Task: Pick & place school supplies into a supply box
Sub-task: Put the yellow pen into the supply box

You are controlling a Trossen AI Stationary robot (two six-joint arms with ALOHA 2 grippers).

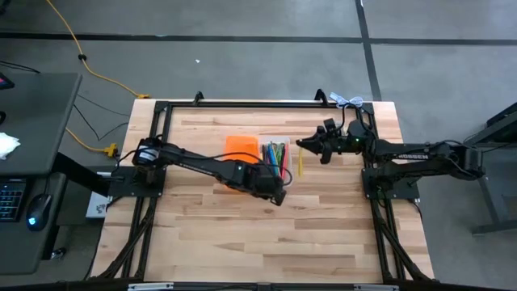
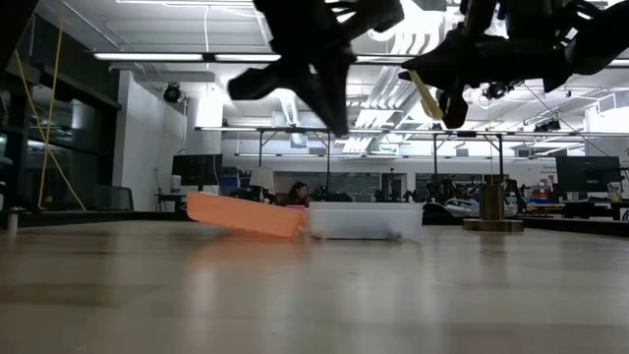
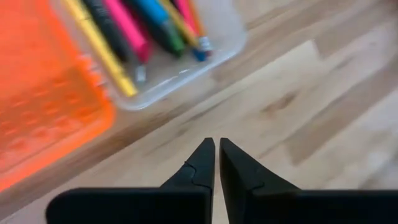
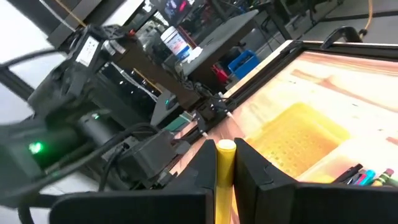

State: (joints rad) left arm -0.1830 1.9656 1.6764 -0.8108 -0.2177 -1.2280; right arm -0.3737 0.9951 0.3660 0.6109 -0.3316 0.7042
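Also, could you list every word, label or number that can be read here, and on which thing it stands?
"ROSSEN": white letters on the right arm, first letter unclear.
Label on a container beyond the table: too blurred to read.
Supply box, and yellow pen in the right pincer: no text visible.

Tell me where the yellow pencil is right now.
The yellow pencil is clamped in the right gripper, held above the table just right of the supply box; the low view shows it hanging in the air.
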